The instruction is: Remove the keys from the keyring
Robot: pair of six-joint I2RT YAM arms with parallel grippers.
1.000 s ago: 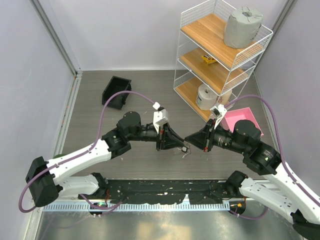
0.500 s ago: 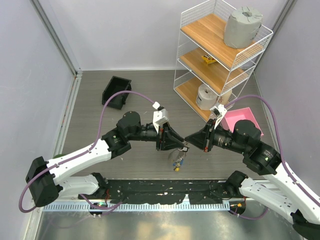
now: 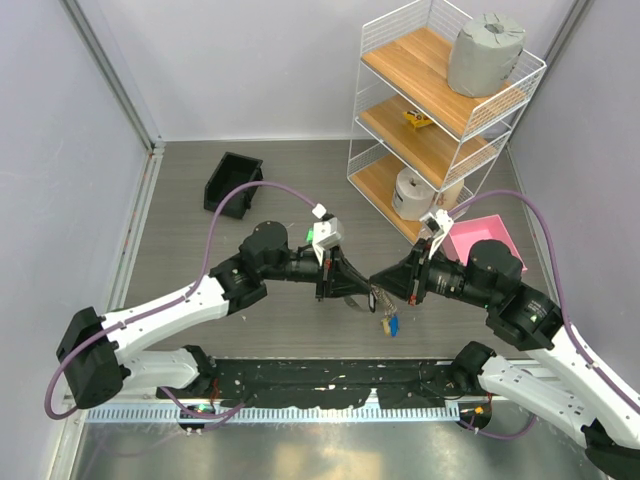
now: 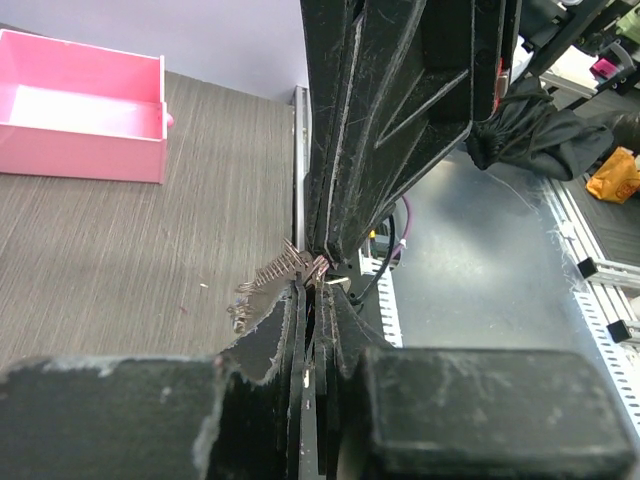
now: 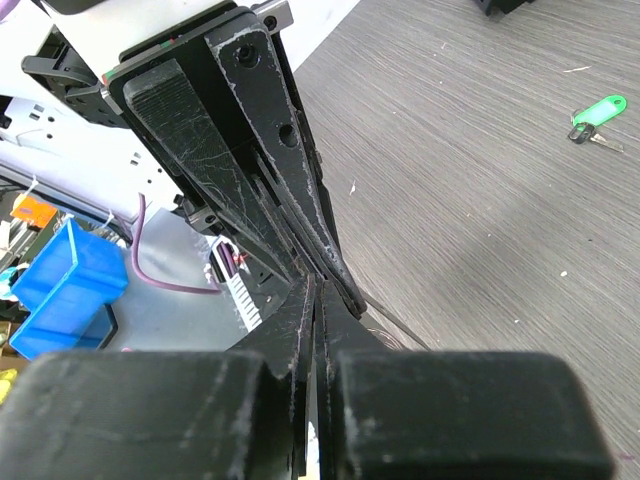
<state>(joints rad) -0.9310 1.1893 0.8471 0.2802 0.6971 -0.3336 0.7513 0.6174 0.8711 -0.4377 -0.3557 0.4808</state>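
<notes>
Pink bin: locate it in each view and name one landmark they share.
Top external: pink bin right of centre, partly behind the right arm.
Left wrist: upper left corner.
Right wrist: not in it.
Shared landmark: left claw and right claw meeting tip to tip, in all three.

Arms (image 3: pixel 165 318): white links, black joints, purple cable (image 3: pixel 245 187) to each wrist; left hand (image 3: pixel 365 293), right hand (image 3: pixel 379 283) black, wedge-shaped, scuffed.

Silvery metal keyring (image 4: pixel 262 287), matt table (image 4: pixel 100 250)
</notes>
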